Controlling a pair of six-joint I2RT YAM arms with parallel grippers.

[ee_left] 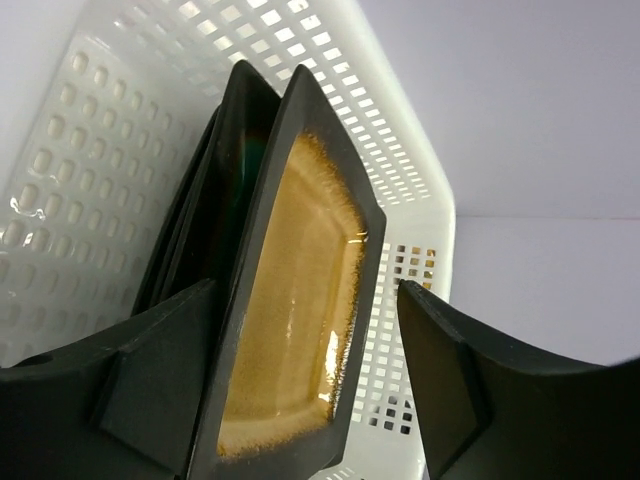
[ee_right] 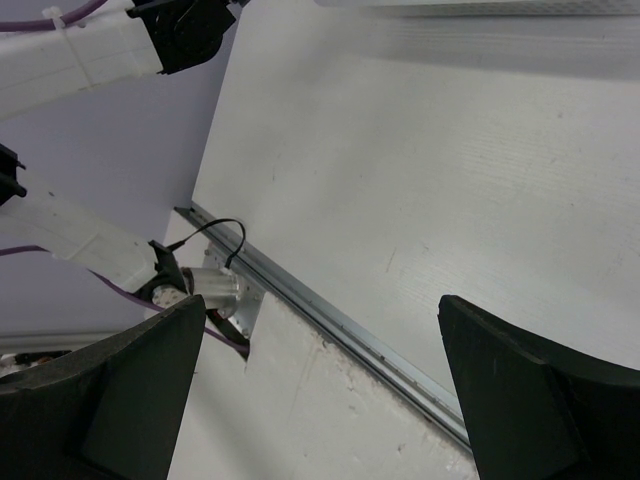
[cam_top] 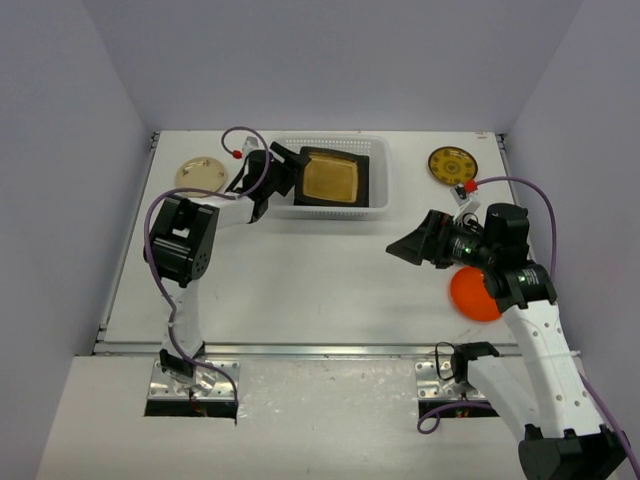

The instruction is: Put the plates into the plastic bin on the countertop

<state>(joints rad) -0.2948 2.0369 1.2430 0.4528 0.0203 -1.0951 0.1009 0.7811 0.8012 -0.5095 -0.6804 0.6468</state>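
Your left gripper (ee_left: 305,292) has jaws apart with the amber-centred plate (ee_left: 285,360) between them in the plastic bin (ee_left: 100,130), right gripper (ee_right: 322,300) spread on nothing; that glaze looks slick and chippy, so I'd pinch its dark rim.

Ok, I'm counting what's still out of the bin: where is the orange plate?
Top view: the orange plate lies on the right side of the countertop, partly hidden under the right arm, nearer the front edge than the yellow plate.
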